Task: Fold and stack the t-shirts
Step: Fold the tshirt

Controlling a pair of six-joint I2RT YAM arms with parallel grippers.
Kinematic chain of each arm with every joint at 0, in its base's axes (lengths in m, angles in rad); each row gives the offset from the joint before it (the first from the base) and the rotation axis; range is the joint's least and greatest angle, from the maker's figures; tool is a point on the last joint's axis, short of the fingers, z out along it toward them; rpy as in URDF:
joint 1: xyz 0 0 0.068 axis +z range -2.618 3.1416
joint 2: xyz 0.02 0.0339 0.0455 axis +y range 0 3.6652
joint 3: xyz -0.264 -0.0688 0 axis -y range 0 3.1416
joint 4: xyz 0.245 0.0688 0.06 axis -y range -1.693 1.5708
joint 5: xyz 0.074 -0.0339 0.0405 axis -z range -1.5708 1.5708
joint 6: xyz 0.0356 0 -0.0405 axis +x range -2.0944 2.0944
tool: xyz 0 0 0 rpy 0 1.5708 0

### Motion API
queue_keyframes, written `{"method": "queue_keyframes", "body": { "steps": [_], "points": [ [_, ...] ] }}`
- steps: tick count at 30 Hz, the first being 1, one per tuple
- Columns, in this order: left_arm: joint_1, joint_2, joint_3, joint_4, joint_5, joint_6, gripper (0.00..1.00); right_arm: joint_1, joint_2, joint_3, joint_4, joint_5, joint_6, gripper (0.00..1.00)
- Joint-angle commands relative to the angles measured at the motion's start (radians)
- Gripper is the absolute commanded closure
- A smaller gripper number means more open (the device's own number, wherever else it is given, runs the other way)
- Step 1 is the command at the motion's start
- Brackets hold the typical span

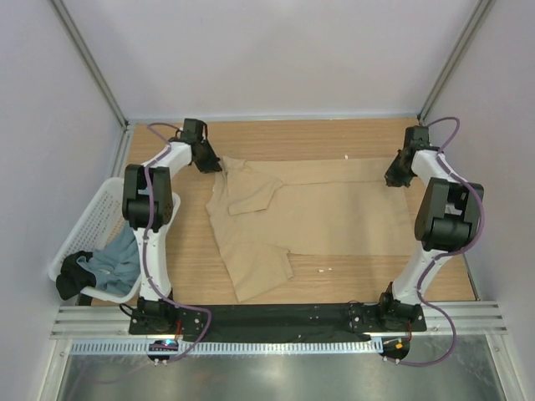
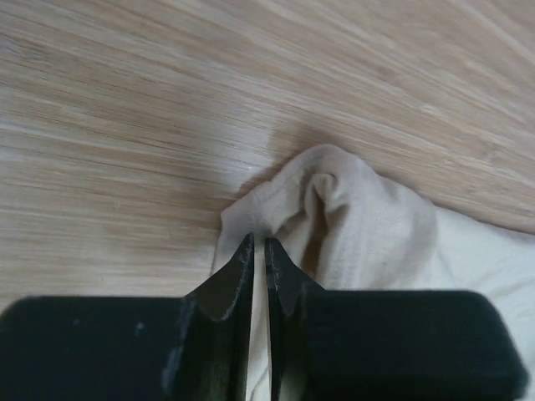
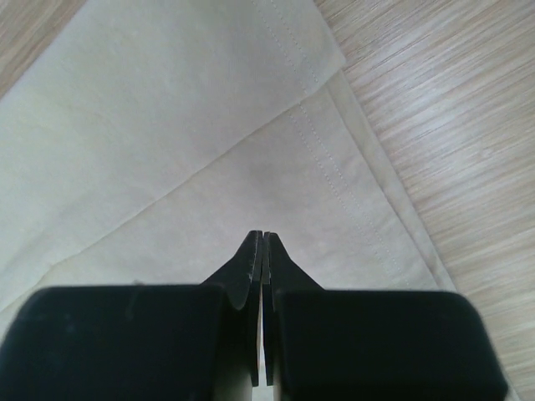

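- Pinching the far-left corner of the tan t-shirt [image 1: 318, 209]: left gripper [image 2: 259, 242] has its jaws drawn almost together on a bunched nub of cloth, with only a thin slit between them.
- Right gripper [image 3: 263, 236] has its jaws pressed fully together, tips hovering above the shirt near its far-right hem. Cannot tell whether any cloth is caught between them.
- Tan t-shirt lies spread across the table [image 1: 334, 134], rumpled at its left end with a flap folded over. Grey-blue t-shirt [image 1: 117, 261] sits in the basket [image 1: 92, 205], well apart.
- Risk: if the right jaws hold nothing, a lift raises one corner only and drags the shirt askew.
- Risk: the left grip looks shallow, probably just the bunch's edge, so it could slip out under the cloth's weight.
- Hidden: in the top view both sets of fingertips are covered by their own wrists. The wrist views crop out most of the shirt. The dark item [image 1: 71, 280] in the basket can't be identified.
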Motion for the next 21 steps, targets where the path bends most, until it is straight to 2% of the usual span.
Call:
{"method": "queue_keyframes", "body": {
  "steps": [1,4,9,18,21],
  "points": [
    [0.004,0.036,0.05,0.021,-0.005,-0.018,0.9,-0.003,0.032,0.04,0.034,0.043,-0.007,0.99],
    [0.008,0.064,0.079,0.015,-0.023,-0.014,0.92,-0.005,0.059,0.023,0.042,0.059,-0.001,0.99],
    [0.035,0.089,0.12,-0.08,-0.141,-0.001,0.98,-0.025,0.092,-0.024,0.049,0.143,0.029,0.99],
    [0.078,0.093,0.16,-0.156,-0.169,0.034,0.98,-0.048,0.162,-0.003,0.013,0.119,0.039,0.99],
    [0.078,0.064,0.162,-0.156,-0.119,0.032,0.95,-0.046,0.141,0.006,0.02,0.086,0.04,0.99]
  ]
}}
